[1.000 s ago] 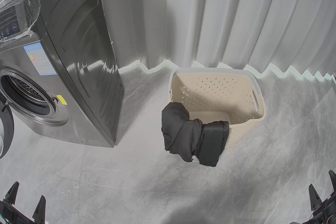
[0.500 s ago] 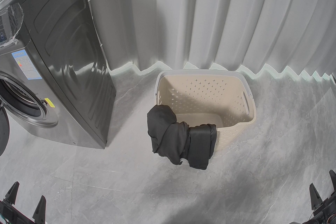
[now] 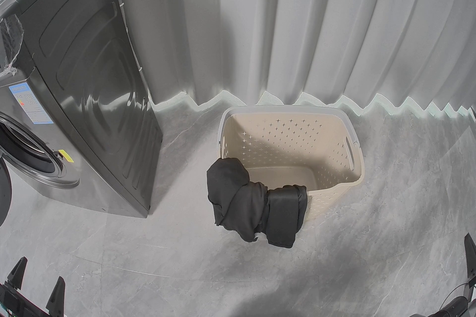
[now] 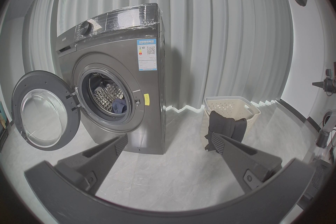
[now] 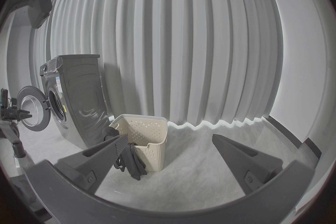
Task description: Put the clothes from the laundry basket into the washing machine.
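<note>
A cream laundry basket (image 3: 290, 109) stands on the grey floor (image 3: 148, 253) in front of a white curtain (image 3: 297, 11). A dark garment (image 3: 255, 206) is draped over its near rim and hangs down outside. To the left is the grey washing machine (image 4: 115, 88), its round door (image 4: 43, 109) open and a small dark cloth (image 4: 119, 105) in the drum. The left gripper (image 4: 168, 139) and right gripper (image 5: 169, 139) are spread wide, hold nothing, and are well apart from the basket.
</note>
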